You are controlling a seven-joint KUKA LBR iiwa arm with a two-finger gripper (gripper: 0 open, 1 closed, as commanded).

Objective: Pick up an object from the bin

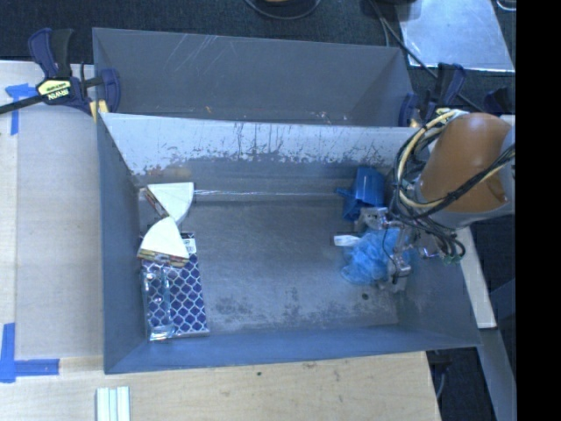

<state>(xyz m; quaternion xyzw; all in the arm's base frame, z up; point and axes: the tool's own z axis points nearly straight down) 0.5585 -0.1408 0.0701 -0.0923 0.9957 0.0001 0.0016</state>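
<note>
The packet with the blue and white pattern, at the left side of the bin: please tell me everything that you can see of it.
The packet is flat and oblong, dark blue with a white lattice pattern. Its left part looks shiny, like clear wrapping. It lies flat on the floor of the bin, in the near left corner, with its long side along the left wall. Its far end meets a white, fan-shaped card; whether it goes under the card cannot be told.

In the bin point(272, 274), a pouch point(175, 301) lies by the left wall with a card point(169, 226) just behind it; at the right, a bag point(361, 260) lies before a block point(366, 187).
</note>
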